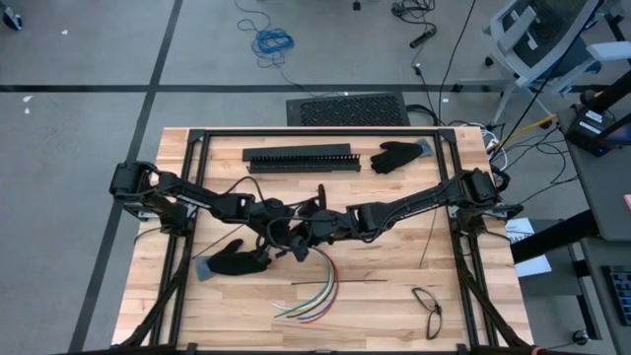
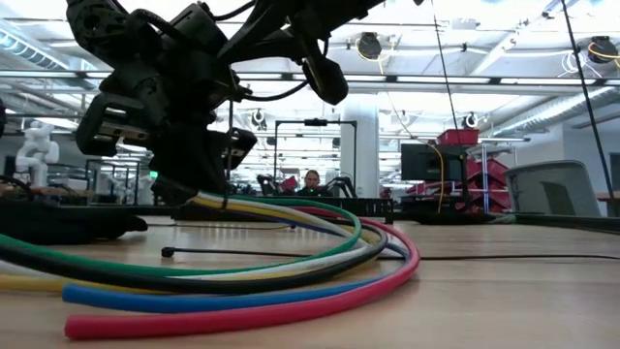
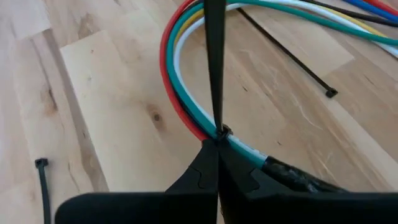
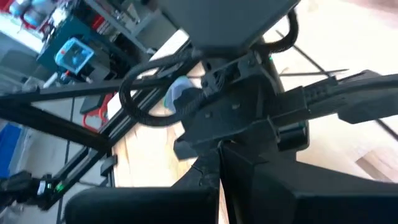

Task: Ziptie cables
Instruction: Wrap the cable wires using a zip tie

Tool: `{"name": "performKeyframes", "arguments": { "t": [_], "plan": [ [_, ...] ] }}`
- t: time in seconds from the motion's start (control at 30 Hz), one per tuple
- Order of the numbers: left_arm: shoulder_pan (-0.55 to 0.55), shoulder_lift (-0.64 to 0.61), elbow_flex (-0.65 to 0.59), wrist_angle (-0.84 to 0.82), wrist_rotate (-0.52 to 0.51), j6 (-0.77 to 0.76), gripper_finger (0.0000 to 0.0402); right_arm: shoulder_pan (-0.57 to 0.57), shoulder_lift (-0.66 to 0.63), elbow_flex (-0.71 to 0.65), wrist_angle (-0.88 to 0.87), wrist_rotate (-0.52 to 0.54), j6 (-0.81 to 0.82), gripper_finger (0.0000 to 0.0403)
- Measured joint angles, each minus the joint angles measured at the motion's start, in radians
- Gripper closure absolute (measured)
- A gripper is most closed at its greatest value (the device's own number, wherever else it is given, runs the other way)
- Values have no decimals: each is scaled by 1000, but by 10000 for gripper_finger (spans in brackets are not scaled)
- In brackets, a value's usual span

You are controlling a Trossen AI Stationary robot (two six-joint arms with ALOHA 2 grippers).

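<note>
The cables (image 1: pixel 321 284) are a bundle of coloured wires (red, green, white, yellow, blue) curving over the wooden table (image 1: pixel 394 296); they fill the low view's foreground (image 2: pixel 291 262). A black zip tie (image 3: pixel 215 68) wraps the bundle (image 3: pixel 180 81) near where it enters a black braided sleeve (image 3: pixel 298 177). My left gripper (image 3: pixel 217 148) is shut at that wrap. My right gripper (image 4: pixel 221 167) is shut close by at the table's middle (image 1: pixel 318 224), facing my left gripper. My left gripper pinches the zip tie between its two fingertips right at the wrap on the bundle (image 3: pixel 221 132), slanting down onto it. The strap runs straight and taut away from the fingertips. The cables beyond lie on the table. My right gripper has a thin black strip (image 4: pixel 220 155) running between its shut fingers, seemingly the zip tie's free strap. The fingers hide the place of contact.
Loose black zip ties lie on the wood (image 3: pixel 289 59) (image 3: pixel 42 183) (image 1: pixel 345 281). A long black slotted bar (image 1: pixel 301 158) and a black glove (image 1: pixel 397 156) lie at the far side, another glove (image 1: pixel 233 259) at the near left, and a pair of black-framed eyeglasses at the near right.
</note>
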Motion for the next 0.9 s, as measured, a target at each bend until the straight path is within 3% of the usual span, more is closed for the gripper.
{"name": "performKeyframes", "arguments": {
  "t": [0.43,0.53,0.77,0.9],
  "plan": [
    [16,-7,-2,-6,-14,-3,401,-8,-4,6,-162,-67,85,394],
    [18,-7,-2,-4,-13,-4,401,-11,-4,6,-180,-72,66,364],
    [18,-8,-2,-1,-12,-3,401,-11,-3,5,-296,-78,80,250],
    [18,-8,-2,2,-10,-3,401,-12,-2,4,-340,-74,37,216]
  ]
}}
